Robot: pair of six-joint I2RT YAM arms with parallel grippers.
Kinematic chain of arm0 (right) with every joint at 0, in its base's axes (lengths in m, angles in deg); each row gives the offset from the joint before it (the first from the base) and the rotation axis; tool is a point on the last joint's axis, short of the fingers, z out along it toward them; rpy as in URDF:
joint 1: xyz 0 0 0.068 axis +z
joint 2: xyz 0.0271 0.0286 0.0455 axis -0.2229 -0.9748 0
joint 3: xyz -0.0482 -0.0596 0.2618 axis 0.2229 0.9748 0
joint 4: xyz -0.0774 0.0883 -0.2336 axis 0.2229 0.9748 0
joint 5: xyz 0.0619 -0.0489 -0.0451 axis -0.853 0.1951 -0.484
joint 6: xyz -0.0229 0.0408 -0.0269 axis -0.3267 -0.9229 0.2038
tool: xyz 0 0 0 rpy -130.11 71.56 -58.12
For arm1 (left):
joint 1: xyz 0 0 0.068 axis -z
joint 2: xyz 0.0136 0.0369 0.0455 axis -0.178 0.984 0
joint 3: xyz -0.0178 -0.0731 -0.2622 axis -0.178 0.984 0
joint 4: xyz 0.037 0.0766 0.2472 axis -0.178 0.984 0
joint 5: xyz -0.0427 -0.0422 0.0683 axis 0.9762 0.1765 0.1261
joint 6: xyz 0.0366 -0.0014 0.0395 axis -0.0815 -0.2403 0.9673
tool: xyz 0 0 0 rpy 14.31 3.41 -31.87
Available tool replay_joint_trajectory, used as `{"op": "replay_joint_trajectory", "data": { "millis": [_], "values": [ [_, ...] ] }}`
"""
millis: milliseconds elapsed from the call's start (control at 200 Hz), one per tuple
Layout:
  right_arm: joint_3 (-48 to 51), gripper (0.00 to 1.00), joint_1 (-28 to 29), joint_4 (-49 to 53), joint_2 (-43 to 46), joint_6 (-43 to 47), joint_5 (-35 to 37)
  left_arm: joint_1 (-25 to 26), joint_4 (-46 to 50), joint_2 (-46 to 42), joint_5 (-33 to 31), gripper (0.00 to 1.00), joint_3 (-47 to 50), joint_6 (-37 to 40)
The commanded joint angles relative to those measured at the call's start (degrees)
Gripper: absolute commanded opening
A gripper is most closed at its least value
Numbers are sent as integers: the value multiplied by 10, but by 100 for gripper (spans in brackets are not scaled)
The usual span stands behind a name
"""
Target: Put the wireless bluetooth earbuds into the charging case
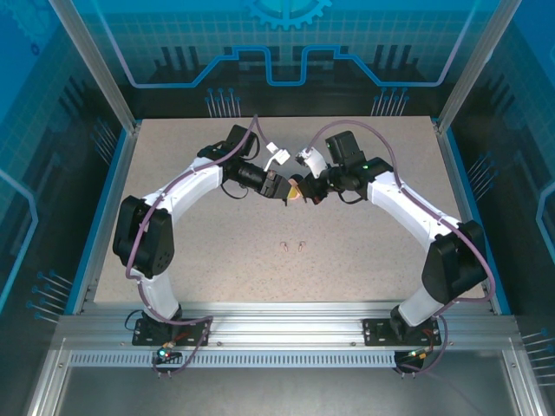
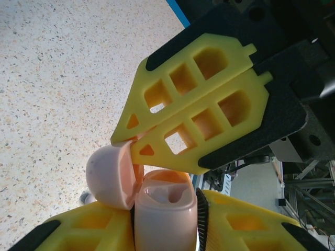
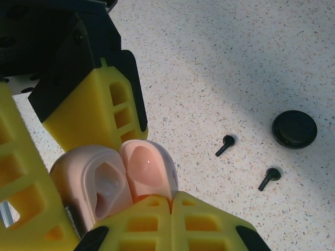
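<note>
Left hand [image 2: 163, 205]: pinches the open pink case [image 3: 99, 183]. Right hand [image 3: 171, 206]: pressed shut on its lid [image 3: 149, 164]. Pale buds [image 1: 286, 246]: lie on the table [image 1: 373, 260] below, nearer the front edge, as close to either hand.

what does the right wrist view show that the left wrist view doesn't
Right wrist, not left: a black bud, a second black bud and a black case on the table. Left wrist, not right: the table's blue edge and metal framing past it. Both: the pink case held by the left gripper, its lid pinched in the shut right gripper.
</note>
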Motion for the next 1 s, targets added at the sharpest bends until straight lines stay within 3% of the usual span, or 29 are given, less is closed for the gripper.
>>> {"op": "replay_joint_trajectory", "data": {
  "millis": [0, 310, 540, 685, 870, 995],
  "values": [
    [-21, 0, 6, 4, -7, 7, -1, -3, 0, -4, 24, 30, -4, 5],
    [-22, 0, 5, 4, -8, 7, 3, -5, 0, -6, 26, 28, -1, 7],
    [-28, 0, 3, 3, -8, -4, 15, -9, -3, -12, 27, 2, 6, 8],
    [-37, 24, -10, 8, 4, -32, 10, -12, -23, -26, 18, 0, 28, 1],
    [-21, 38, -33, 13, 57, -66, -20, -27, -101, -74, -15, 0, 92, -33],
    [2, 51, -48, 21, 93, -122, 3, -43, -191, -124, -50, 0, 159, -81]
  ]
}}
